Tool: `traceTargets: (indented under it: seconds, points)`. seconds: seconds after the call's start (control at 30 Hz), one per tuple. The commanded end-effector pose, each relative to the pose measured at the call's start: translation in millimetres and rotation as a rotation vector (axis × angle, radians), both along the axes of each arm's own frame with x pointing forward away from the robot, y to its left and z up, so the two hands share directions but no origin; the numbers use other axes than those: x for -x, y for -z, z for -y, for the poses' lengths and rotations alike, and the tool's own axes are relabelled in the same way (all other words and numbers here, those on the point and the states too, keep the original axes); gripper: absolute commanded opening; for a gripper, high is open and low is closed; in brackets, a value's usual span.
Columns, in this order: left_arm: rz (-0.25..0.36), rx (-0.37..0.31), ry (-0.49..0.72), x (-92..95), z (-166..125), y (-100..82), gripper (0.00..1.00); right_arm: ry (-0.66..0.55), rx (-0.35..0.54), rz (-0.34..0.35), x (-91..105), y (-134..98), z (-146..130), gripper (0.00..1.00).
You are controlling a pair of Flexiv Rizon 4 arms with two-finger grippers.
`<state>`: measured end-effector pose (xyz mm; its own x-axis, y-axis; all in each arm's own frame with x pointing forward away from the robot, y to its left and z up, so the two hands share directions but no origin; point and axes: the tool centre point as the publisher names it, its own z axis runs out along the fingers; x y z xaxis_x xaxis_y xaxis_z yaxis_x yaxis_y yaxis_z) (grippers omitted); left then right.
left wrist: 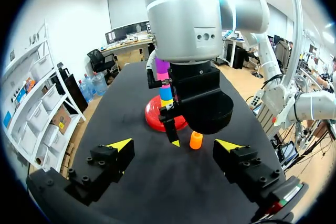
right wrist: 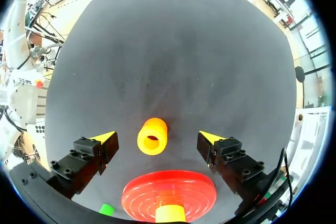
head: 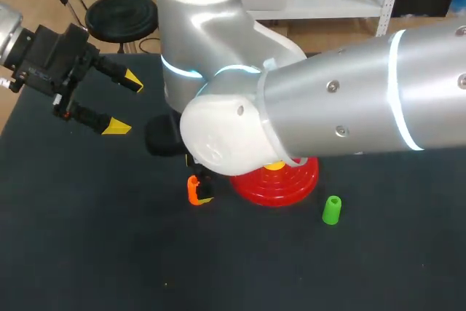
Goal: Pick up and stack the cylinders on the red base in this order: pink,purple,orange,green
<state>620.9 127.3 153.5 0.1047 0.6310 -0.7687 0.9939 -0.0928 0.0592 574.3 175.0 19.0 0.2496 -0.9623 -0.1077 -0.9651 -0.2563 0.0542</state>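
While the right arm [head: 349,100] spans the black table [head: 87,253], its right gripper [right wrist: 156,135] hangs wide open and holds nothing. The orange cylinder [right wrist: 152,136] stands upright in the gap, untouched. The left gripper [head: 125,104] is wide open and empty. The red base [head: 291,183] carries a stack topped by the purple cylinder [left wrist: 162,66]. The orange cylinder is at the base's 9 o'clock and the green cylinder [head: 331,210] at 4 o'clock.

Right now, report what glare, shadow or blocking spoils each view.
Head view: my right arm fills the middle and hides most of the red base; its light ring glares. Left wrist view: the same arm covers part of the stacked cylinders; the orange cylinder shows clear. Right wrist view: even light, no glare, orange cylinder and red base in plain sight.
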Motion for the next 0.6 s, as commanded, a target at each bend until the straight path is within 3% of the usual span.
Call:
traceTargets:
  seconds: [0.03,0.6]
  points:
    - [0.004,0.003,-0.001,1.2,-0.6,0.9,1.00,0.000,-0.008,0.006,1.1,-0.3,2.1,1.00]
    - [0.004,0.003,-0.001,1.2,-0.6,0.9,1.00,-0.012,-0.013,0.004,0.4,2.0,-2.7,1.00]
